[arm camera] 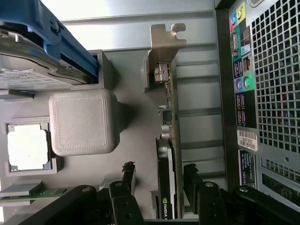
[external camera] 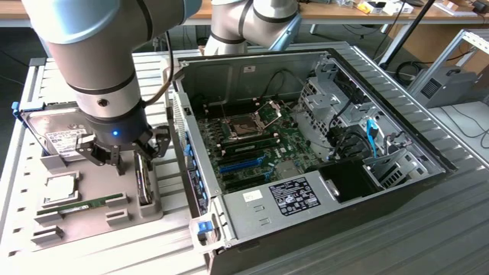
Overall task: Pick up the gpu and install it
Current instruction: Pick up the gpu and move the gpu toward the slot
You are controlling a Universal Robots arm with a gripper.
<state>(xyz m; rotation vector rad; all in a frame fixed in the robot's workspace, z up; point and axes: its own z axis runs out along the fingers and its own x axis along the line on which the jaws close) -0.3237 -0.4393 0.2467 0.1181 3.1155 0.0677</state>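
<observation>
- Gripper (arm camera: pixel 159 168) open wide, nothing held. Fingers (arm camera: pixel 190 180) straddle the gpu (arm camera: pixel 169 136), one per side, not clamped.
- gpu stands on edge in a slot of the grey tray (external camera: pixel 95 183). Its silver bracket (arm camera: pixel 163 54) is at the end farthest from the fingers.
- Ext. view: tray sits at 9 o'clock of the open PC case (external camera: pixel 306 217), just beside it.
- On the tray: hard drive (external camera: pixel 57 137) at 11, CPU (external camera: pixel 59 188) & RAM stick (external camera: pixel 80 205) toward 7.
- Surface: ribbed metal table (external camera: pixel 443 229) under tray & case.
- Room: cluttered desks (external camera: pixel 336 16) at 12, metal frame (external camera: pixel 468 43) at 2, dark floor (external camera: pixel 15 43) at 10.
</observation>
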